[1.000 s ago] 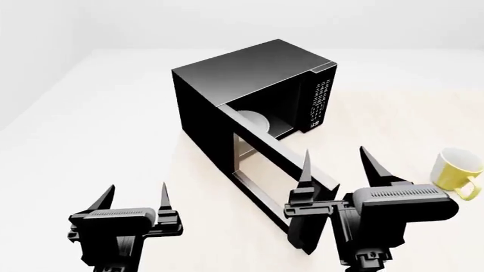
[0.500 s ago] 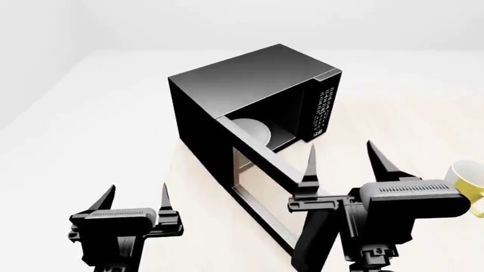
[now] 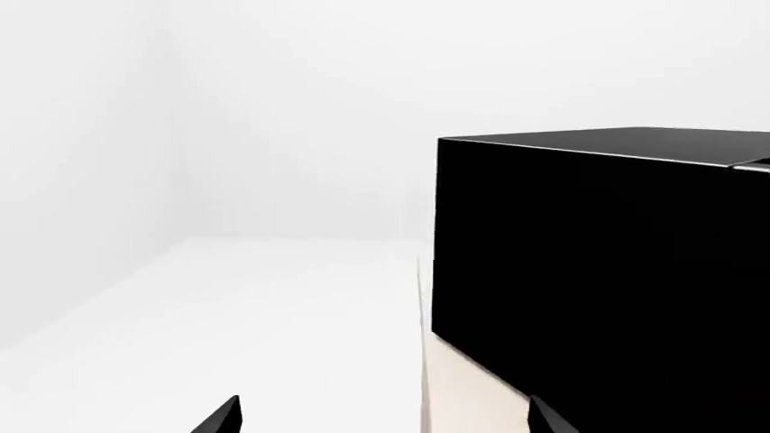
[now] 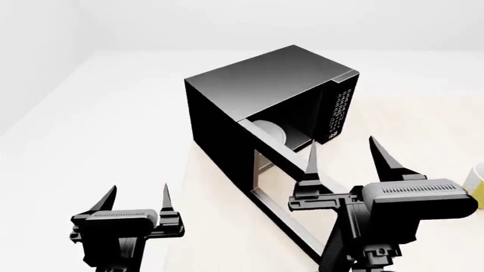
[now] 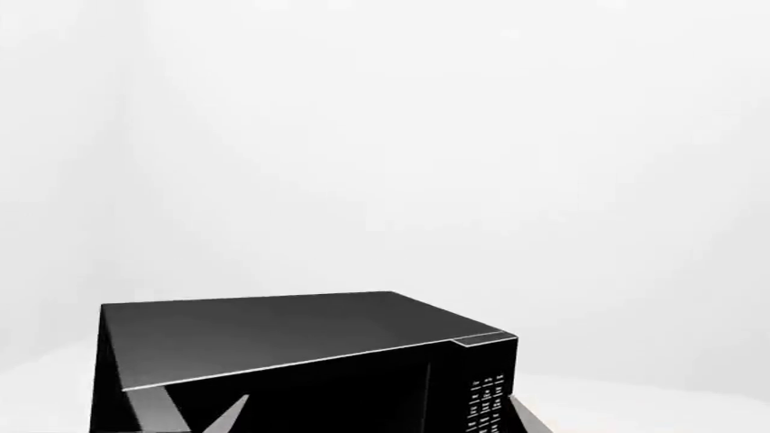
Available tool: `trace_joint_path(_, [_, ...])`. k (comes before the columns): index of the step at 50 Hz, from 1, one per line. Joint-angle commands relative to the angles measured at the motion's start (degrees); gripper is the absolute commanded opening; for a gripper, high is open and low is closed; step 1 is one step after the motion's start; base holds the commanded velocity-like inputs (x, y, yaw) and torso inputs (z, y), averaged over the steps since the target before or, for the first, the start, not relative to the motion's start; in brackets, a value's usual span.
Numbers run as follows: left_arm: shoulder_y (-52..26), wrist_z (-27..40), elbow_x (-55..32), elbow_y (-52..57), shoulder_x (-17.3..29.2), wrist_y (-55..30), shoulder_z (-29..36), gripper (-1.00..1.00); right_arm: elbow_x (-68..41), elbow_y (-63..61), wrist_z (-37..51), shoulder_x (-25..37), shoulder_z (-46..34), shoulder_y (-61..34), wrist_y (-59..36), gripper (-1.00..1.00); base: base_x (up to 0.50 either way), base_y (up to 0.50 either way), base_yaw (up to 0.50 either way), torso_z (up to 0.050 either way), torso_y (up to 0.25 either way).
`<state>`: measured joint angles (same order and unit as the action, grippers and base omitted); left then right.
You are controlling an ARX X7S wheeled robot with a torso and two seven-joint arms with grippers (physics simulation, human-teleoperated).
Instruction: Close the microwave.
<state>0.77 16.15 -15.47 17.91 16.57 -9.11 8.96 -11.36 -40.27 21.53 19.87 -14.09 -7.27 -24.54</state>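
The right gripper [image 4: 345,156] hangs with its two pointed fingers spread wide and nothing between them — just in front of the swung-out door [image 4: 291,201] of the microwave [image 4: 264,96]. The left gripper [image 4: 138,199], also spread open and empty, sits well off to the left of the microwave, over the pale table [image 4: 219,226]. The microwave stands at the middle of the table with its door wide open — a white plate [image 4: 271,131] shows inside, the keypad [image 4: 338,113] is on its right front, and a yellow mug [image 4: 476,177] peeks in at the right edge.
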Motion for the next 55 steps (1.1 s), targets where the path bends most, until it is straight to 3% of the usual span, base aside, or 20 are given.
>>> trace_joint_path(1, [0.13, 0.18, -0.04, -0.16, 0.18, 0.43, 0.22, 1.00, -0.32, -0.11, 0.14, 0.06, -0.09, -0.16, 0.22, 1.00, 0.00, 0.00, 0.00, 0.000, 0.000])
trace_joint_path(55, [-1.40, 3.00, -2.06, 0.46, 4.44, -1.47, -5.29, 1.00, -3.86, -6.41, -0.79, -0.49, -8.01, -8.65, -15.57, 1.00, 0.00, 0.00, 0.00, 0.000, 0.000])
